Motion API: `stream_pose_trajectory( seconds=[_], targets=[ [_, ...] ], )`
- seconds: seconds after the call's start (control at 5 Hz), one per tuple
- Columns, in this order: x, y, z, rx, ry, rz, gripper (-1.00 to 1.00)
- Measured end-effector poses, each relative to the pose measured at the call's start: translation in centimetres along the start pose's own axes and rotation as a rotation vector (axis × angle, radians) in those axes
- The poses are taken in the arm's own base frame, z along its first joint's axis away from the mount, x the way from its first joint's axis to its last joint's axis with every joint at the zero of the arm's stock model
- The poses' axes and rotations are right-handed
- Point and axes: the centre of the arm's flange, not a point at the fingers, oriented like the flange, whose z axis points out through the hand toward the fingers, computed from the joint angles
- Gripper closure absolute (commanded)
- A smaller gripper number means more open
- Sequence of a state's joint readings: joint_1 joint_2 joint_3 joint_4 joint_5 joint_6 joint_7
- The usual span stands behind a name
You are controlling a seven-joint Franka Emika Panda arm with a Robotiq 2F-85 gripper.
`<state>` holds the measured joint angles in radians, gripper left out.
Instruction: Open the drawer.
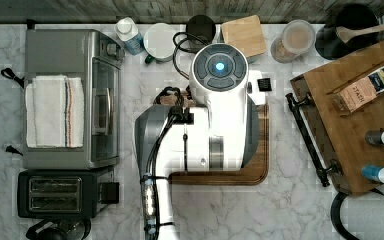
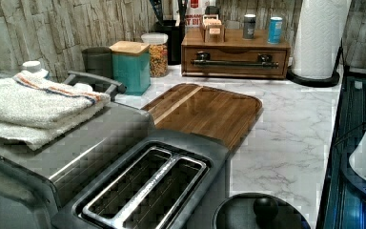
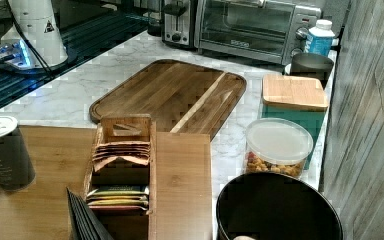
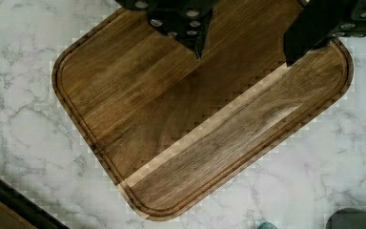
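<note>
- The gripper (image 4: pixel 243 50) hangs over the cutting board (image 4: pixel 195 124), fingers apart and empty.
- The drawer (image 2: pixel 235 61) looks shut; its handle (image 2: pixel 235 62) is thin (easily missed), so a misaligned approach may slip off.

Even, bright light from overhead on my feeds; soft glare on marble counter (image 2: pixel 286 143); blocky compression throughout; toaster (image 2: pixel 143 191) near left view's lens looks soft.
</note>
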<state>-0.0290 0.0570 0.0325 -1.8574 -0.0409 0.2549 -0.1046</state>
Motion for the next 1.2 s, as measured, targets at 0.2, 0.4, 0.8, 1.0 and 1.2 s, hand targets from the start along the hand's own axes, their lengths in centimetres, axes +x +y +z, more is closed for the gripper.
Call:
stream_pose_trajectory(
  seconds=[0.2, 0.4, 0.8, 1.0, 1.2],
  targets=[
    [0.0, -0.1, 0.2, 0.002, 0.002, -0.002, -1.00],
    [-0.2, -0.2, 0.7, -0.006, -0.007, -0.005, -1.00],
    [-1.0, 0.5, 3.7, 0.004, 0.011, -0.264, -1.00],
    [-2.0, 2.0, 5.9, -0.003, -0.003, -0.533, -1.00],
    [-2.3, 4.2, 7.4, 0.006, -0.035, -0.766, -1.00]
  ],
)
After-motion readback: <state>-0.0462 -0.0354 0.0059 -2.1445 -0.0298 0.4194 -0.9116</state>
